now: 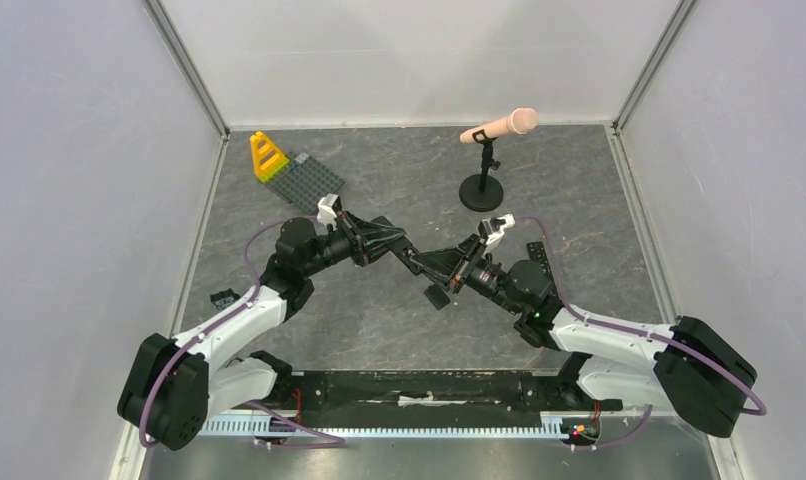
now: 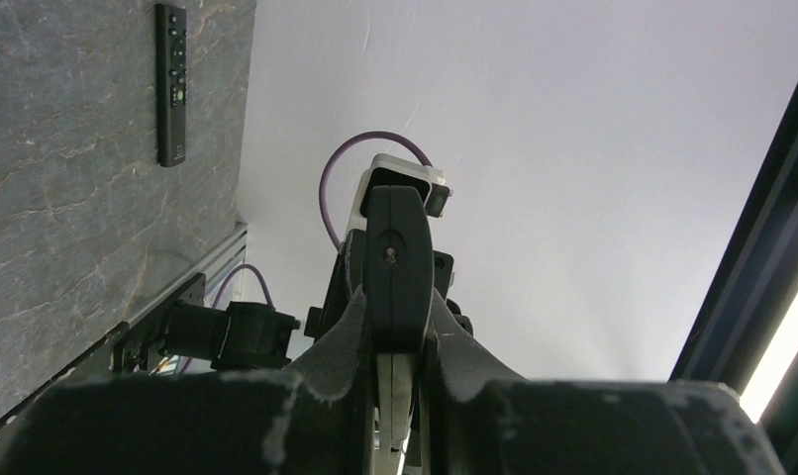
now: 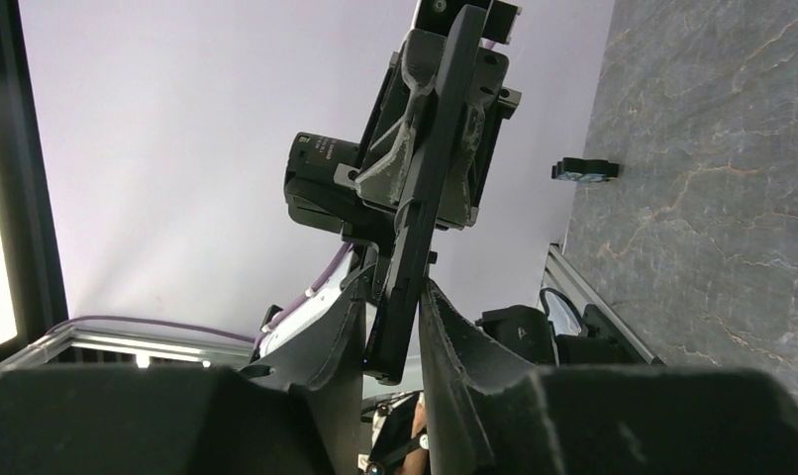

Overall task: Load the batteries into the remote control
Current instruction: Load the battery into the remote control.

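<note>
The remote control [image 3: 427,188] is held at both ends over mid-table. My right gripper [image 3: 393,307] is narrowed tight on one end, and the left gripper [image 2: 395,317] pinches the other, I think. The buttoned remote [image 2: 170,84] lies well apart on the table [image 1: 399,180].

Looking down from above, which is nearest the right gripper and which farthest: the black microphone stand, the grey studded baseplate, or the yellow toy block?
1. Black microphone stand, just beyond the right gripper.
2. Grey studded baseplate, back left.
3. Yellow toy block, farther left still.
</note>
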